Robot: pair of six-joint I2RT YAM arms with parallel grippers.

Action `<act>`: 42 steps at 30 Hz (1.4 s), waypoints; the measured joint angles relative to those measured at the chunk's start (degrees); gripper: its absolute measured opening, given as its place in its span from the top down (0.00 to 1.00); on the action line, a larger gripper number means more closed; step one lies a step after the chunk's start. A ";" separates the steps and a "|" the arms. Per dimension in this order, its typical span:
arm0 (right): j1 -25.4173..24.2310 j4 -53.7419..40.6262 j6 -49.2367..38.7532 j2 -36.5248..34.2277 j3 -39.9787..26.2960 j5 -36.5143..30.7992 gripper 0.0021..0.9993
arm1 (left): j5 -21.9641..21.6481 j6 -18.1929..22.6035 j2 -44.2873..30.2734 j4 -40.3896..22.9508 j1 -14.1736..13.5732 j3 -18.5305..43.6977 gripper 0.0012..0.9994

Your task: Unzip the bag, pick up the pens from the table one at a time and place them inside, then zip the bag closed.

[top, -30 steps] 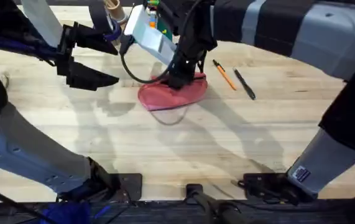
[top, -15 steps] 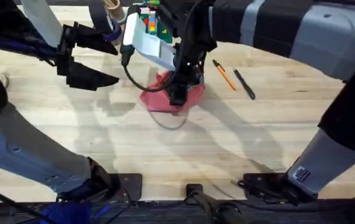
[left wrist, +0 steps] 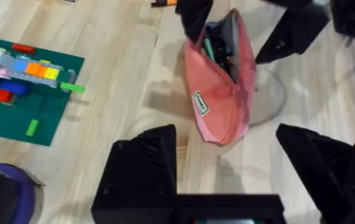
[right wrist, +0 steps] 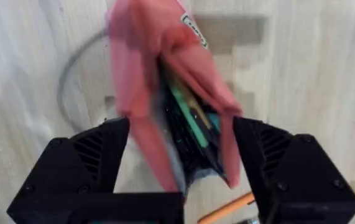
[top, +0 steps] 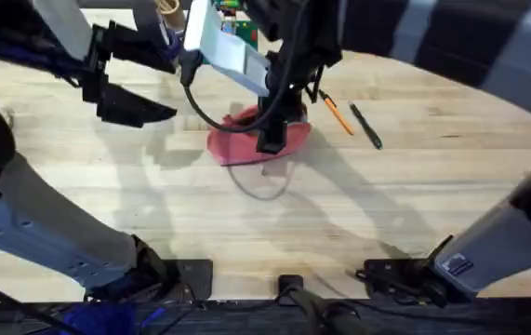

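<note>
Two pens wait, pouch gapes open

Tabletop carries the bag, unzipped, its far end hidden by the right pincer, released astride it. Left pincer hovers released. Orange pen and black pen lie beside.

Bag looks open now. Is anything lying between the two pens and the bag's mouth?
Nothing visible on the table between the orange pen, the black pen and the bag. The right gripper itself sits over the bag's opening, fingers spread.
</note>
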State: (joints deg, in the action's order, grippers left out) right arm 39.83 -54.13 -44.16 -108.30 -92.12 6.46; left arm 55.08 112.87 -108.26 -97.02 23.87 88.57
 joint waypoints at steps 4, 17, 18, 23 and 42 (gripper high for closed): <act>0.00 -0.48 0.00 2.55 0.00 0.00 0.00 | -2.62 -4.47 -0.01 -0.08 -2.46 4.63 0.00; -9.13 -3.23 5.16 12.07 0.00 0.12 0.00 | -13.17 -18.82 15.20 -0.06 -14.19 8.85 0.00; -10.50 -3.33 5.81 12.45 0.00 0.18 0.00 | -13.55 -19.65 16.26 -0.06 -14.31 8.88 0.00; -14.96 -4.27 8.09 12.92 0.00 0.22 0.00 | -15.56 -24.72 19.97 -0.06 -14.37 8.88 0.00; -17.33 -6.75 16.75 12.95 0.00 -1.55 0.00 | -17.24 -30.52 30.68 1.34 -14.37 -1.27 0.00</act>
State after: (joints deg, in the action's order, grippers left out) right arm 22.50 -60.87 -27.42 -95.35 -92.12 4.91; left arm 37.85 82.35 -77.58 -95.68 9.50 87.31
